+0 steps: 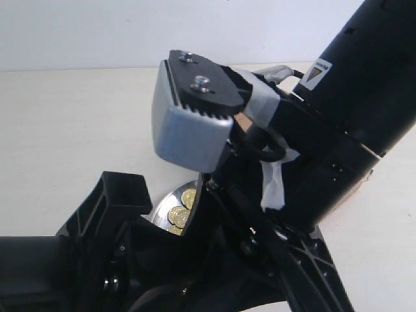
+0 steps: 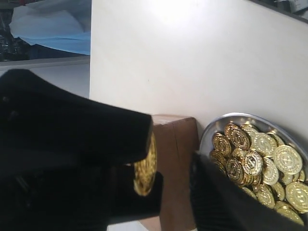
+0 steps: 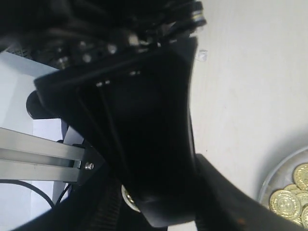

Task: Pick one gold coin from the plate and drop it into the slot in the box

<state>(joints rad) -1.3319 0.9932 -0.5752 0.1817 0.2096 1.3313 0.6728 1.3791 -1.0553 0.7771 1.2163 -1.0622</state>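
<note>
A gold coin (image 2: 146, 166) stands edge-on between the finger tips of my right gripper, half covered by it. Brown box (image 2: 178, 197) shows through the gap of my left gripper (image 2: 216, 202), so this gripper is open. The box slot is hidden. Beside the box, the silver plate (image 2: 231, 116) holds several gold coins (image 2: 262, 159). In the right wrist view my right gripper (image 3: 154, 192) stands open around a black part of the other arm, with the coin (image 3: 127, 198) at its edge. The plate (image 1: 161, 209) peeks out between the arms.
The right arm (image 1: 338, 123) and its silver wrist block (image 1: 188, 123) fill the exterior view and hide the box. The white table (image 2: 192, 57) ends at an edge with blue cloth (image 2: 57, 31) beyond. An aluminium rail (image 3: 38, 154) lies off the table.
</note>
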